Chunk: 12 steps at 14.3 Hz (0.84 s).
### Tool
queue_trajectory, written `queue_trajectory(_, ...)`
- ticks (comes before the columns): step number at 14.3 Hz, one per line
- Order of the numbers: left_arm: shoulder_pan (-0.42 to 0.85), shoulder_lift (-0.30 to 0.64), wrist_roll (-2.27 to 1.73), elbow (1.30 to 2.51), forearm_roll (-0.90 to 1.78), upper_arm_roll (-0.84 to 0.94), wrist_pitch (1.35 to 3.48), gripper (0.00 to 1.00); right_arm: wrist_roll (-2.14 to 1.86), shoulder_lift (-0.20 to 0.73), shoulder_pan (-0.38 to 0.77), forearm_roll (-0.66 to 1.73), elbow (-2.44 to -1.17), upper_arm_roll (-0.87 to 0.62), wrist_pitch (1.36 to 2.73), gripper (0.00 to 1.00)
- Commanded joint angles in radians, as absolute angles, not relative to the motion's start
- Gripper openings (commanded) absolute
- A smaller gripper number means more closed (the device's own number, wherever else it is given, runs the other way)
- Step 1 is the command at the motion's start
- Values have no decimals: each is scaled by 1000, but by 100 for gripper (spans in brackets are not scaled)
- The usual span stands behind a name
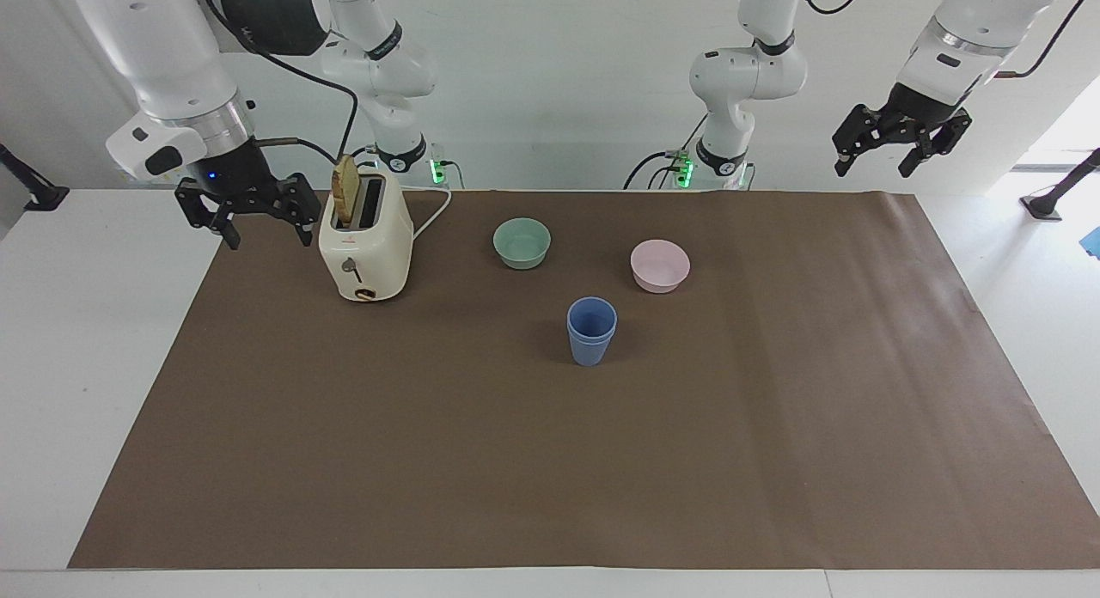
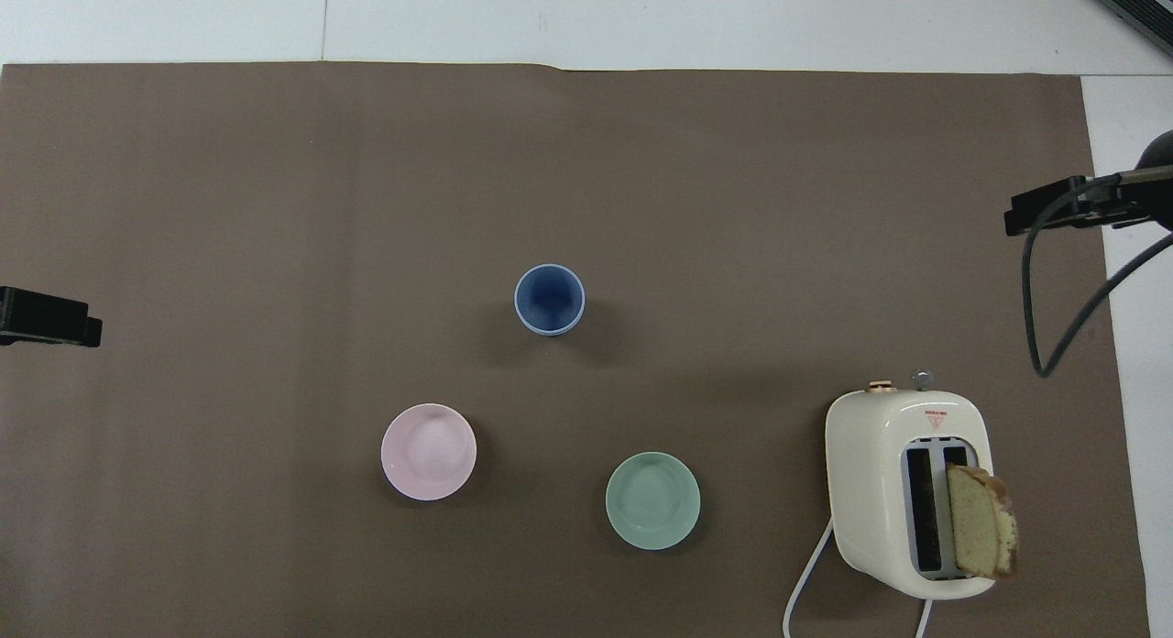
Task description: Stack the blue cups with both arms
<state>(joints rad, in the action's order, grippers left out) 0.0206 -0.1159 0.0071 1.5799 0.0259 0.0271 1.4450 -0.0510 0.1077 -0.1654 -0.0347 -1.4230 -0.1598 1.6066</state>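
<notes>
1. Facing view: the two small matte blue plastic cups (image 1: 591, 332) are nested, one inside the other, and stand upright as a single stack on the brown paper mat (image 1: 601, 460) that covers the white desk (image 1: 86, 323). The stack is about mid-desk and farther from the robots than both bowls.
2. The round green plastic bowl (image 1: 522, 242) and the round pink plastic bowl (image 1: 660, 265) sit apart from the stack. Pink is toward the left arm's end, green toward the right arm's end.
3. The cream two-slot toaster (image 1: 365, 250) stands toward the right arm's end, with a slice of bread (image 1: 346, 190) sticking up out of one slot.
4. The right end effector (image 1: 266, 233) hangs just beside the toaster, over the mat's edge at the right arm's end. Its fingers are spread wide and hold nothing.
5. The left end effector (image 1: 885, 151) is raised high over the mat corner at the left arm's end. It is spread wide and empty, well apart from the cups.
6. Overhead view: the blue cups (image 2: 549, 299) show as one round mouth. The pink bowl (image 2: 429, 452) and green bowl (image 2: 652, 500) are nearer to the robots.
7. The toaster (image 2: 903, 491) and bread (image 2: 981, 523) are near the robots' edge of the mat (image 2: 275, 207).
8. Only the tips of the left end effector (image 2: 46, 317) and the right end effector (image 2: 1054, 207) show at the frame's edges, so finger spread can't be read here.
</notes>
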Motion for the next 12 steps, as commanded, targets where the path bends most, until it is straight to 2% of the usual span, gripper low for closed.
queue_trajectory(1,21,-126,12,1577,34,25,1428,100,-80,92,-183,-28,-1425,-166,1594,100)
queue_trajectory(12,21,-126,12,1577,34,25,1428,100,-80,74,-179,-29,-1430,-169,1608,100)
